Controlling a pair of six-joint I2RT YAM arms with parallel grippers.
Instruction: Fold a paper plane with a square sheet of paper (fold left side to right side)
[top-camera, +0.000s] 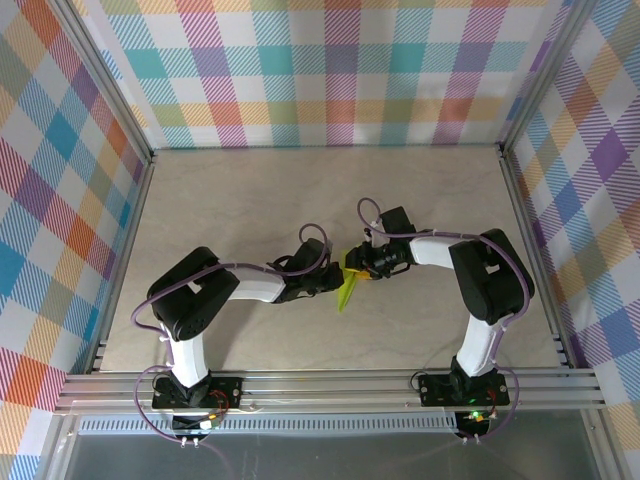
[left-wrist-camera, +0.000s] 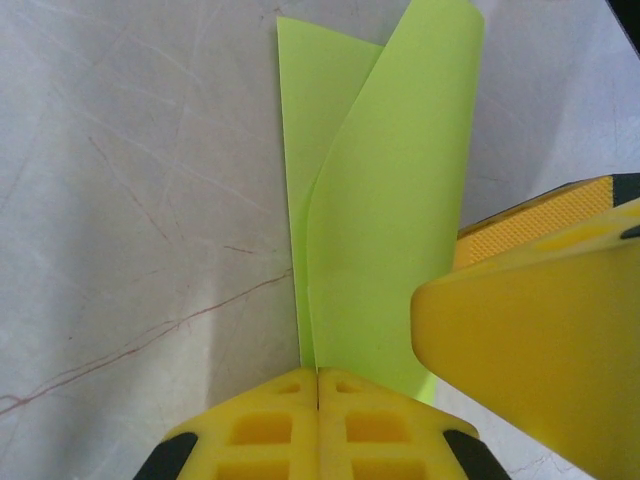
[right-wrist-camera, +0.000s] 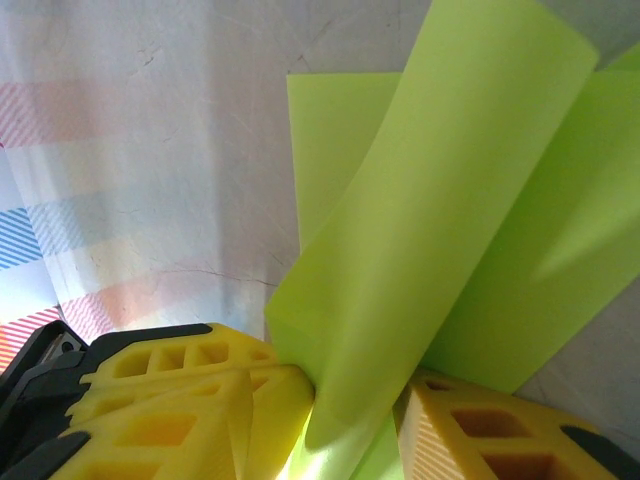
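From above, the two arms meet over the middle of the surface (top-camera: 250, 200), and the paper (top-camera: 347, 292) lies between the left pincer (top-camera: 333, 285) and the right pincer (top-camera: 362, 268). Its long, narrow tip points toward the near edge, and its upper part is lifted at the right pincer. In the left wrist view, the left pincer (left-wrist-camera: 318, 385) sits at the bottom with its fingers pressed together, no gap at the seam. The paper (left-wrist-camera: 390, 200) runs straight away from those tips. One layer lies flat on the surface (left-wrist-camera: 130, 200) and a second layer curls up over it. The paper's near end meets the fingertips, but whether any of it is caught in the seam cannot be told. A finger (left-wrist-camera: 530, 370) of the right pincer reaches in from the right and overlaps the paper's right edge. In the right wrist view, the right pincer (right-wrist-camera: 350, 420) is part-way closed on the paper (right-wrist-camera: 450, 200). A curled flap rises from between the two fingers and touches both, with some gap left between them. Another layer stands behind the flap, against the surface (right-wrist-camera: 150, 150).
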